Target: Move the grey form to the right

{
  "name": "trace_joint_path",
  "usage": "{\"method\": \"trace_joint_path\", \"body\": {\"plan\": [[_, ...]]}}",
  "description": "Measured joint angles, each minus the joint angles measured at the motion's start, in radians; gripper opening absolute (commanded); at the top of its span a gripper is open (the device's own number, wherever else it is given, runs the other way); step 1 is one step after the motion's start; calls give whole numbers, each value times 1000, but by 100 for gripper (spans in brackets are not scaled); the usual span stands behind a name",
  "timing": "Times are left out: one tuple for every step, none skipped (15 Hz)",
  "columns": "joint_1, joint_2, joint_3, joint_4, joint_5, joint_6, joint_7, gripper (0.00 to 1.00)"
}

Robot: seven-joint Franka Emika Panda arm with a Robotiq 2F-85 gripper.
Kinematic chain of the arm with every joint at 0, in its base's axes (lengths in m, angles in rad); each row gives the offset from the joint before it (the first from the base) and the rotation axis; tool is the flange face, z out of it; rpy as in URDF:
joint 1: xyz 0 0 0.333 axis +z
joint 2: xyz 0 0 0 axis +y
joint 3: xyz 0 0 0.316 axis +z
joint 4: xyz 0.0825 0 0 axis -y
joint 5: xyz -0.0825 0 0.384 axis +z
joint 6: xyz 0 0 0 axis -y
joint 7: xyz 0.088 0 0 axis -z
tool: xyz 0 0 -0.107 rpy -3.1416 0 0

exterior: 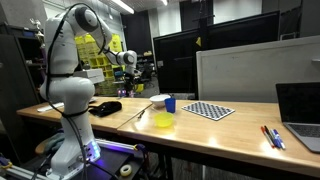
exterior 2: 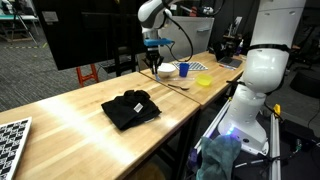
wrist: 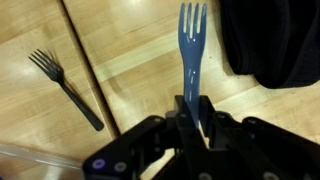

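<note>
The white Panda arm [exterior: 68,62] reached over a long wooden table [exterior 2: 75,105], its gripper [wrist: 192,108] pointing down at the boards. In the wrist view the 2 fingers [wrist: 212,118] were closed to a narrow gap and pinched the handle of the grey-blue fork [wrist: 190,45], whose tines pointed away from the palm. Whether the tines touched the wood could not be told. In both exterior views the gripper hung above the far part of the table, near the dishes. On the surface, a black cloth [exterior 2: 130,108] lay crumpled near the middle; in the wrist view it sat just right of the held fork. A checkerboard sheet [exterior: 210,110] lay flat, and an open laptop [exterior: 300,115] stood at the right end in an exterior view. A white bowl [exterior 2: 168,70], a yellow bowl [exterior: 163,121] and a blue cup [exterior: 170,103] stood close together. A dark fork [wrist: 65,88] lay left of the held one, beside a seam in the wood, and several pens [exterior: 272,136] lay beside the laptop. Behind the table stood a white partition [exterior: 240,75] and large dark screens [exterior 2: 80,35].
</note>
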State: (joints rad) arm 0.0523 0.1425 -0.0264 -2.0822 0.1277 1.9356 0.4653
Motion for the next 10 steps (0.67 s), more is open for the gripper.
{"method": "trace_joint_path", "body": {"plan": [[0, -19, 0, -24, 1, 0, 10, 4], [-1, -38, 0, -47, 1, 0, 19, 4], [-3, -56, 0, -70, 2, 0, 28, 4], [-5, -76, 0, -95, 4, -1, 38, 4], [-9, -95, -1, -119, 7, -2, 46, 4], [-14, -115, -1, -145, 10, -2, 55, 4], [-20, -133, -2, -169, 11, -3, 60, 4], [-27, -152, -2, -192, 12, -5, 64, 4], [-34, -169, -4, -214, 12, -6, 69, 4], [-43, -184, -4, -233, 12, -8, 72, 4]]}}
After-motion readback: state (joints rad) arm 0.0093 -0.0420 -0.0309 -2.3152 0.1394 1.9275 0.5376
